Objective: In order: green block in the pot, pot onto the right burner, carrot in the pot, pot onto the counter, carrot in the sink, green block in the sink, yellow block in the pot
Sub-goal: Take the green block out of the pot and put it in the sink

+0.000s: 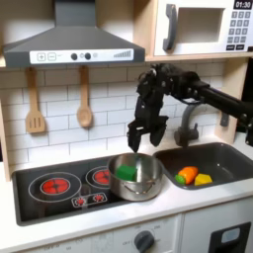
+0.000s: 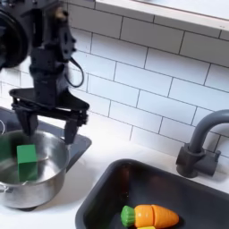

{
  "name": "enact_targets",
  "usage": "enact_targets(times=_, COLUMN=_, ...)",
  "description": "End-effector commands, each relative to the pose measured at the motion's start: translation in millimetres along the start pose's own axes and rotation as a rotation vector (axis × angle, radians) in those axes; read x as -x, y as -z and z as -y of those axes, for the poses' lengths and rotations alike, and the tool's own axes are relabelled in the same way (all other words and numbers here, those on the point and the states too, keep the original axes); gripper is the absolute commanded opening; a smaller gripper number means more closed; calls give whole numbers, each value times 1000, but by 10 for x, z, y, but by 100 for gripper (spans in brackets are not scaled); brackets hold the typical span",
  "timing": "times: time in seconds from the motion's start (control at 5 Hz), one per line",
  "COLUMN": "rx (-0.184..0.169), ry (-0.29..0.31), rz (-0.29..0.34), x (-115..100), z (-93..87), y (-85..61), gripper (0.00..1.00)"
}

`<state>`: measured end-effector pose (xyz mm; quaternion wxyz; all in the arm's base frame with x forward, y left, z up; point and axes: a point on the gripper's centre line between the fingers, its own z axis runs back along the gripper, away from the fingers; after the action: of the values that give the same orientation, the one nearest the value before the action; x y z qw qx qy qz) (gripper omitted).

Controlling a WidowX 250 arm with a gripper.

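The shiny steel pot [image 1: 138,178] [image 2: 36,174] stands at the right end of the black cooktop, covering part of the right burner [image 1: 100,177]. Inside it lies the green block [image 1: 126,172] [image 2: 27,160]. My gripper [image 1: 145,139] [image 2: 45,125] hangs just above the pot, open, with nothing between its fingers. The orange carrot [image 1: 185,175] [image 2: 154,216] lies in the dark sink [image 1: 225,158] [image 2: 112,183]. Beside it rests the yellow block [image 1: 203,179], of which a sliver shows at the bottom edge of the second exterior view. A strip of off-white counter [image 1: 170,196] [image 2: 103,134] runs between cooktop and sink.
The arched faucet [image 1: 188,124] [image 2: 201,143] stands behind the sink. The left burner [image 1: 56,185] is bare. Two wooden utensils [image 1: 59,104] hang on the tiled wall, under a range hood [image 1: 74,44]. A microwave [image 1: 203,28] sits at the first exterior view's upper right.
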<state>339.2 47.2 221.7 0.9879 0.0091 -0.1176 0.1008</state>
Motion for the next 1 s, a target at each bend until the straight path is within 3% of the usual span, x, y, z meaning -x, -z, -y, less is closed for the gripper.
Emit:
enact_targets(times=0.0, rx=-28, ry=-58, rz=-31, x=78, z=-131, y=19, gripper=100)
enact_targets(times=0.2, rx=-38, ry=-72, rz=-57, x=99, z=-150, y=108, gripper=100)
enact_targets(times=0.8, rx=-67, ry=-124, rz=-62, x=114, z=-185, y=174, gripper=100)
